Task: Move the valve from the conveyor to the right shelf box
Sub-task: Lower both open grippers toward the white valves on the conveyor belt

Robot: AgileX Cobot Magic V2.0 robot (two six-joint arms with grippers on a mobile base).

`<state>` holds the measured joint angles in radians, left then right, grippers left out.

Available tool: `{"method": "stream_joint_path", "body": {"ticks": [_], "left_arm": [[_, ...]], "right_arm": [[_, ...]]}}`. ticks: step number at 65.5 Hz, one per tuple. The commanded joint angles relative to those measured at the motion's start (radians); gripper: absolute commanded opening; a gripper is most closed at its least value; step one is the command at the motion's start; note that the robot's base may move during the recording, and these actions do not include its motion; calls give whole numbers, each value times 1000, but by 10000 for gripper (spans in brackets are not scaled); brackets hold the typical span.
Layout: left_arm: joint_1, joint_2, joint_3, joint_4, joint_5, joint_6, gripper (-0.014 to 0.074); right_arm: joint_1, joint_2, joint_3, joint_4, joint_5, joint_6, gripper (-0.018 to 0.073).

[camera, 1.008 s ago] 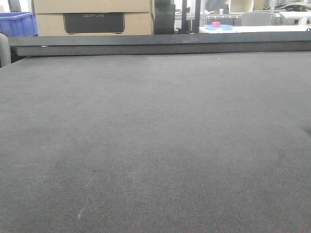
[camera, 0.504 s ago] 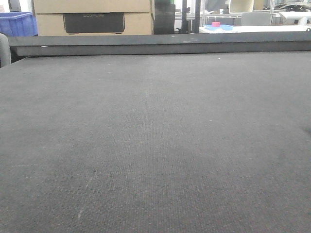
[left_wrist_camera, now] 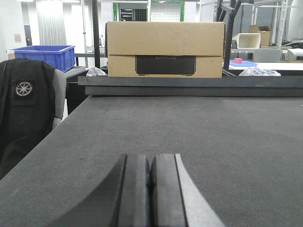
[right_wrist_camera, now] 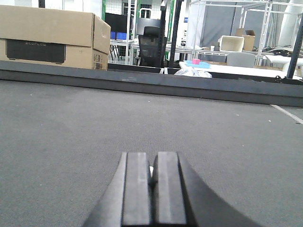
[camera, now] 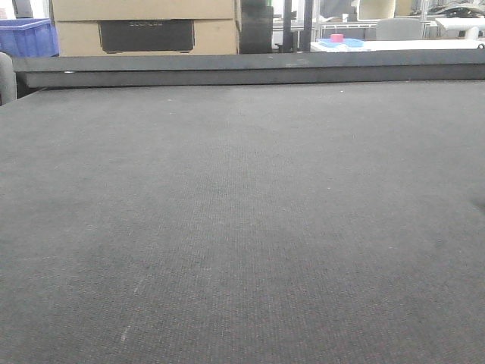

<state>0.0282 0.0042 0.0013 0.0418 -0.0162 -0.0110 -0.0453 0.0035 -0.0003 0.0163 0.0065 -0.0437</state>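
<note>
— Hovering low over the wide dark grey woven conveyor belt, left gripper and right gripper both pressed together, no valve visible
— Best spread the right jaws, watch twelve o'clock

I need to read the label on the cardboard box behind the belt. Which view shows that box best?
The left wrist view: the whole box faces the camera, centred. The front view crops its top; the right wrist view cuts off its left end and sees it obliquely.
</note>
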Motion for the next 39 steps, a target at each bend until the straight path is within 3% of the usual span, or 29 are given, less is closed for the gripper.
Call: {"method": "stream_joint_path", "body": {"ticks": [1,6,21,39], "left_arm": [[0,-4,-1,4,-24,2,-111],[0,-4,-57,-1,47,2,-111],[0,61,-337,-3,437,2,-111],[0,447,-624,-42,642,2,-111]], "right_arm": [[-5,-4,-12,-7,11,-8,-164],[-5,-4,-72,-5,86,-8,-164],[-5,73,-329,18,354,-8,-164],[-5,469,-654,19,598,-8,-164]]}}
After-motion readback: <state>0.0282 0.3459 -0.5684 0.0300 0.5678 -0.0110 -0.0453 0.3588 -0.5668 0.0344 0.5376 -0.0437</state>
